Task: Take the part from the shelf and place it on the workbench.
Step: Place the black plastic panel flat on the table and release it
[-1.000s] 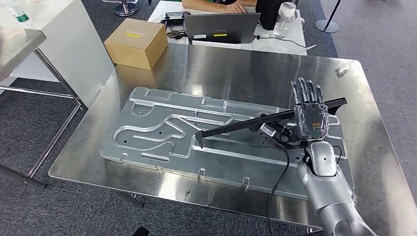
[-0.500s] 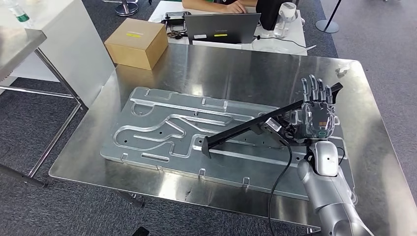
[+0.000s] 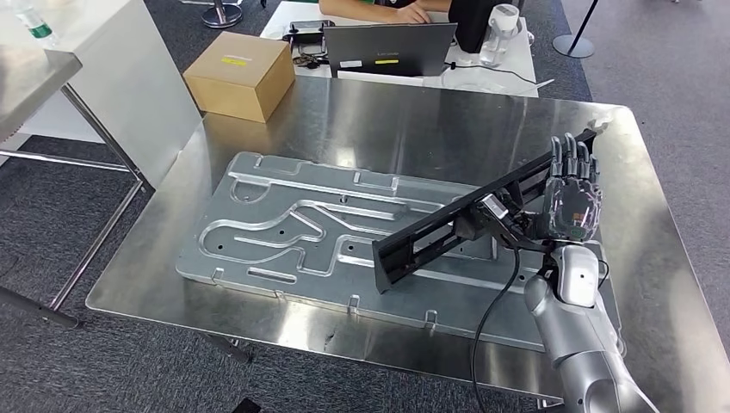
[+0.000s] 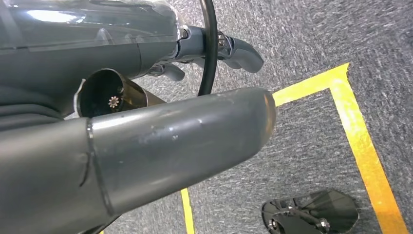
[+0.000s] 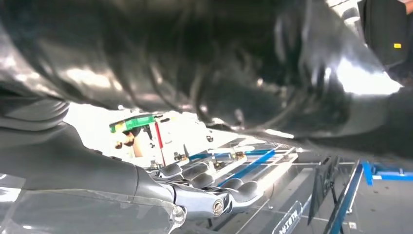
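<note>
My right hand (image 3: 570, 202) holds the long black part (image 3: 469, 221) over the grooved metal plate (image 3: 284, 228), and the part has tipped up more than a moment ago. Its near end hangs just above the plate; its far end points up past my straight fingers (image 3: 575, 157). I think it still must come down flat. My left hand (image 4: 146, 97) hangs by the floor; I cannot tell its hold.

No text is legible; yellow labels on the cardboard box (image 3: 240, 75) are unreadable.
</note>
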`<state>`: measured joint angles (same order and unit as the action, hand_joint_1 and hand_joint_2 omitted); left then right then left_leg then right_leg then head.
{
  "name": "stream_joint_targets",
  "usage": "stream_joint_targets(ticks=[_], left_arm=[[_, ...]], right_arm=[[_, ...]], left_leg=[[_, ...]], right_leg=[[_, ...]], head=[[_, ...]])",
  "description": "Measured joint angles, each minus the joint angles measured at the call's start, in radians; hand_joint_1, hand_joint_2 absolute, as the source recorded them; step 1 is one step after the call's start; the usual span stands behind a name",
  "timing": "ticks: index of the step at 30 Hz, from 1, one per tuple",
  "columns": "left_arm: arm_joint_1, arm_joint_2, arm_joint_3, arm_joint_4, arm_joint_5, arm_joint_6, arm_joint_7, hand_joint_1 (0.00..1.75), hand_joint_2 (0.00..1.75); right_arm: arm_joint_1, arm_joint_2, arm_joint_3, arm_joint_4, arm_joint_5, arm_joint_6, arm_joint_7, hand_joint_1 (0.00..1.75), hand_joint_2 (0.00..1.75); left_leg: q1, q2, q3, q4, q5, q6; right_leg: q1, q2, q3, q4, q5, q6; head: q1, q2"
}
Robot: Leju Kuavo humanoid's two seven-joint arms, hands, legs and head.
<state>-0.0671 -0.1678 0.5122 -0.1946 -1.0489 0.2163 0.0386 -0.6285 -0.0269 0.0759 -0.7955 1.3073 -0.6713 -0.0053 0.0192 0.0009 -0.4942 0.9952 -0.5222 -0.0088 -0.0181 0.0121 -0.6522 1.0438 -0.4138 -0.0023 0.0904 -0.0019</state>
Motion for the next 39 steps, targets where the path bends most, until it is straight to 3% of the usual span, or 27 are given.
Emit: stream_joint_targets(ticks=[31,39], left_arm=[[0.013,0.000,0.003,0.000,-0.049,-0.004,0.007,0.00,0.00],[0.012,0.000,0.008,0.000,-0.051,-0.004,-0.002,0.00,0.00]], right_arm=[[-0.004,-0.041,0.000,0.096,-0.031,0.007,0.007,0.00,0.00],[0.061,-0.005,0.022,0.015,-0.008,0.075,-0.012,0.00,0.00]], left_leg=[[0.000,0.000,0.000,0.000,0.000,0.000],[0.000,0.000,0.000,0.000,0.000,0.000]], right_leg=[[0.000,0.000,0.000,0.000,0.000,0.000],[0.000,0.000,0.000,0.000,0.000,0.000]], head=[[0.000,0.000],[0.000,0.000]])
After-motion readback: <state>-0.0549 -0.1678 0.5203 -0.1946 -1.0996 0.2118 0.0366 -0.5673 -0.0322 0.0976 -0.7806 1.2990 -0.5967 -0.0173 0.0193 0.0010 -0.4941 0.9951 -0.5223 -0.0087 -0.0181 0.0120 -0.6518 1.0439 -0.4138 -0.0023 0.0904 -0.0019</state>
